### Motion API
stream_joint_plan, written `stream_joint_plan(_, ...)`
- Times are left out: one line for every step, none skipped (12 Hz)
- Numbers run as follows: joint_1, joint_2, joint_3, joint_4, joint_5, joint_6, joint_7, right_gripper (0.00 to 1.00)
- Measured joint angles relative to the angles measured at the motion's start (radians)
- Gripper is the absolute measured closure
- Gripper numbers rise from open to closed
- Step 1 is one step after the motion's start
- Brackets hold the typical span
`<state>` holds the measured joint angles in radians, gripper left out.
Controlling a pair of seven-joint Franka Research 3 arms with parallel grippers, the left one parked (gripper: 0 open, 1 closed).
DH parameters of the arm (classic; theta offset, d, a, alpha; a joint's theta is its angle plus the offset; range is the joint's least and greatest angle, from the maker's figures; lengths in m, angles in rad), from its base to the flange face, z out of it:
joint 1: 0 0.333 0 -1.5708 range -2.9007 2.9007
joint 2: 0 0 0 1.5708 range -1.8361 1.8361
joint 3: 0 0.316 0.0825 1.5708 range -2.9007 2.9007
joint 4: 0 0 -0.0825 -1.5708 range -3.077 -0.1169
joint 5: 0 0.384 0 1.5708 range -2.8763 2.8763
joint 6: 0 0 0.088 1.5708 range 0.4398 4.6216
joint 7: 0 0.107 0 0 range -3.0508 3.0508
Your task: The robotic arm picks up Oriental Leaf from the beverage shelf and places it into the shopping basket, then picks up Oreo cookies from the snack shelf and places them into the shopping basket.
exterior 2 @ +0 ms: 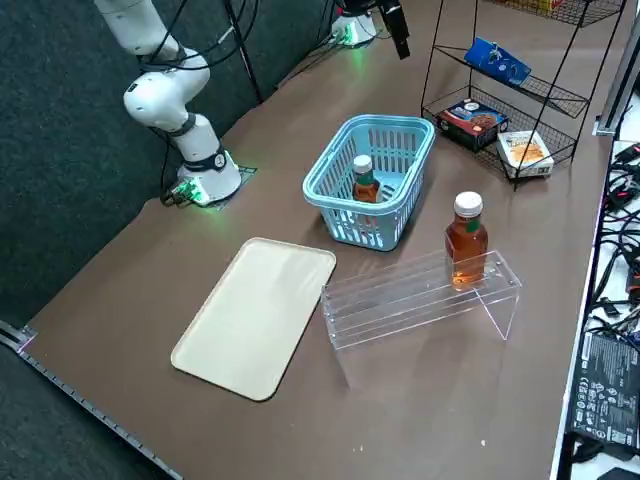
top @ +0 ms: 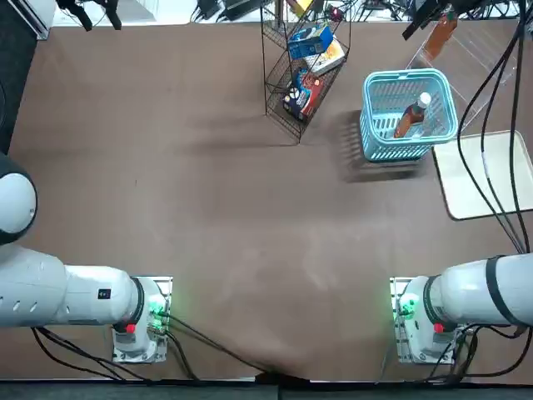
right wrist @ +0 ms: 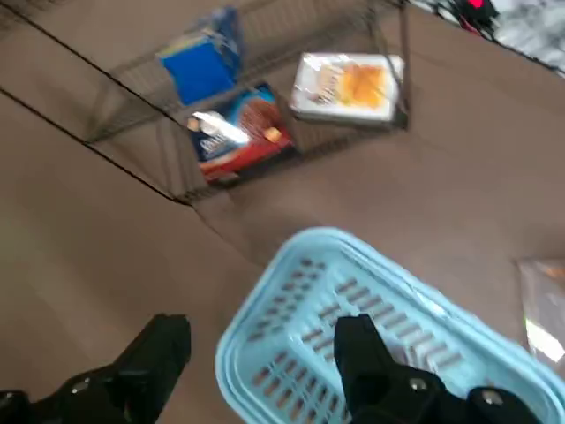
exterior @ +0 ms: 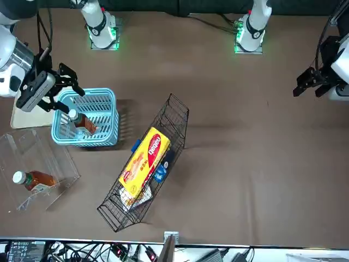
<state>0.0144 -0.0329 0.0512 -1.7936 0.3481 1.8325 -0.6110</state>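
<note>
Right hand: wide, its two fingers (right wrist: 168, 340) apart with nothing between, high over the basket (exterior 2: 352, 225); a low swing could catch the rim.
Blue box: on the middle tier of the wire rack (exterior: 175, 117); the box (exterior 2: 497, 61) looks tilted, so an off-centre squeeze could twist it loose.
Yellow box: on the tier above (exterior: 145, 164), a likely snag on the way in.
Wires: thin; a bump could shift the rack.
Tea bottle: standing in the basket (exterior 2: 366, 182); a careless drop could land on it.
</note>
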Motion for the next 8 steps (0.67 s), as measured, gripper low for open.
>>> stream_joint_plan(-0.006,0.003,-0.004,-0.009,0.053,0.008,-0.06,0.0)
stream_joint_plan(-0.014,0.005,-0.007,-0.022,0.11,0.021,-0.125,0.0)
stream_joint_plan(-0.019,0.008,-0.01,-0.039,0.168,0.038,-0.192,0.0)
stream_joint_plan(-0.023,0.01,-0.011,-0.059,0.219,0.06,-0.253,0.0)
stream_joint_plan(-0.024,0.013,-0.012,-0.081,0.264,0.087,-0.312,0.0)
stream_joint_plan(-0.024,0.015,-0.011,-0.136,0.364,0.15,-0.437,0.0)
stream_joint_plan(-0.024,0.015,-0.011,-0.166,0.418,0.183,-0.502,0.0)
stream_joint_plan(-0.024,0.015,-0.011,-0.193,0.467,0.212,-0.561,0.0)
